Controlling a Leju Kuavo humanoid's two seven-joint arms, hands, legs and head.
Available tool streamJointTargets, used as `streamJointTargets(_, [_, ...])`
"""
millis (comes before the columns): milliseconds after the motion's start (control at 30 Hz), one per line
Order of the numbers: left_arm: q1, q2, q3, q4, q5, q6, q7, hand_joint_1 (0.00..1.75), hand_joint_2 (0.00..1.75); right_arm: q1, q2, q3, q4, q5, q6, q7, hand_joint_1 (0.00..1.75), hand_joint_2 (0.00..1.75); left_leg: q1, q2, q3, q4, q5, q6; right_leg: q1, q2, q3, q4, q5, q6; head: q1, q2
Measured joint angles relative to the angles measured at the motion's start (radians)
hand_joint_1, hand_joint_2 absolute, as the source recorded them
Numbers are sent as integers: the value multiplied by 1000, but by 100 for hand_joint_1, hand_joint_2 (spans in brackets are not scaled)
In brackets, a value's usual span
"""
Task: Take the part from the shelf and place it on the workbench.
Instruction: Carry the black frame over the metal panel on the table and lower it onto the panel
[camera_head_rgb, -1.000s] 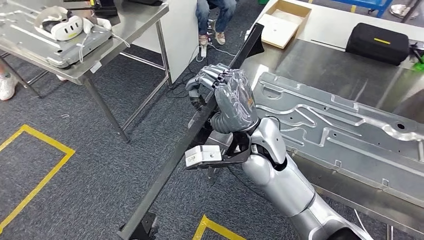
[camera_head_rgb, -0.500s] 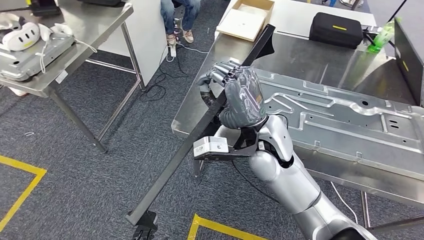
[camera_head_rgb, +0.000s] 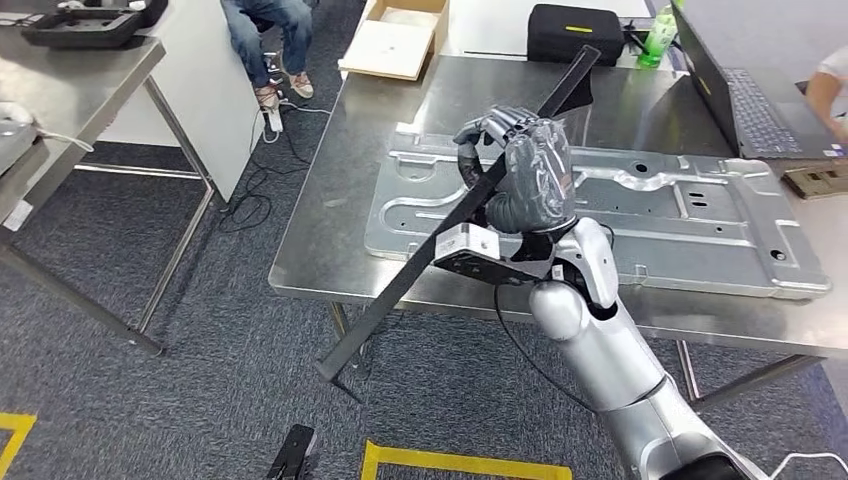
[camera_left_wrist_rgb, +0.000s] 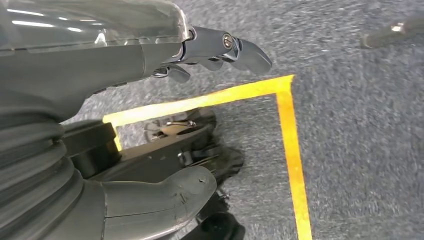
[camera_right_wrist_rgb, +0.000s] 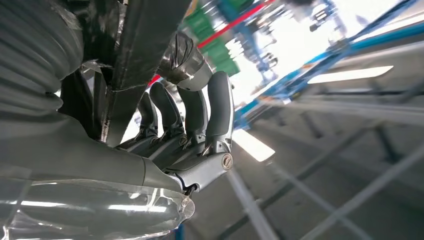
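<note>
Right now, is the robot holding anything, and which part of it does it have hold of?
Yes. The right hand grips a long black bar partway along its length, nearer its upper end. The left hand holds nothing.

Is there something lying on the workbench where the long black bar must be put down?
Yes. A large stamped metal panel covers much of the workbench directly below the black bar held by the right hand. Bare surface shows beside the panel, toward the bench's left end.
</note>
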Motion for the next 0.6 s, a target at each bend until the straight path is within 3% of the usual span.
streamJointTargets(67, [-2,1,0,0,0,-2,-1,0,175,0,-7,-20,13,-1,-3,-2,175,175,3,-42,50,-121,52,7,-1,26,-2,8,-5,9,0,0])
streamJointTargets(100, [-2,2,0,0,0,-2,-1,0,175,0,-10,-29,19,-1,-5,-3,175,175,3,-58,64,-151,58,10,-3,37,-6,11,-6,15,0,0])
streamJointTargets(167, [-3,2,0,0,-2,-5,-2,0,175,1,-20,-49,31,-2,-7,-6,175,175,1,-53,73,-166,54,16,-8,58,-12,10,-2,30,0,0])
streamJointTargets(200, [-4,2,0,0,-4,-7,-3,0,175,2,-26,-61,37,-3,-8,-8,175,175,1,-43,75,-171,58,22,-9,54,-14,10,-2,36,0,0])
streamJointTargets(267, [-6,0,0,0,-6,-12,-4,0,175,-1,-38,-87,51,-6,-9,-12,175,175,5,-20,80,-181,64,35,-6,6,-32,46,-23,47,3,0])
streamJointTargets(333, [-5,0,0,0,-8,-16,-4,0,175,-3,-45,-113,71,-9,-10,-15,175,175,5,4,82,-185,63,43,-7,-51,-89,155,-76,56,6,0])
streamJointTargets(400, [-2,2,0,0,-7,-23,-4,0,175,-1,-50,-133,94,-14,-11,-20,175,175,4,30,84,-184,59,44,-14,-65,-149,261,-108,65,6,0])
streamJointTargets(433, [-1,2,0,0,-7,-27,-4,0,175,1,-52,-141,106,-16,-11,-22,175,175,4,42,86,-184,57,43,-18,-69,-155,267,-97,68,6,0])
streamJointTargets(467, [-1,2,0,0,-6,-30,-4,0,175,2,-56,-148,115,-17,-11,-24,175,175,4,54,90,-184,53,42,-20,-75,-140,234,-69,70,6,0])
streamJointTargets(533, [-1,2,0,0,-6,-33,-4,0,175,1,-60,-161,128,-17,-11,-27,175,175,3,76,103,-185,43,35,-17,-106,-69,97,-3,67,6,0])
streamJointTargets(600, [-3,3,0,0,-6,-34,-5,0,175,-1,-61,-167,135,-18,-12,-29,175,175,-3,94,112,-185,34,24,-7,-130,-24,8,21,55,5,0])
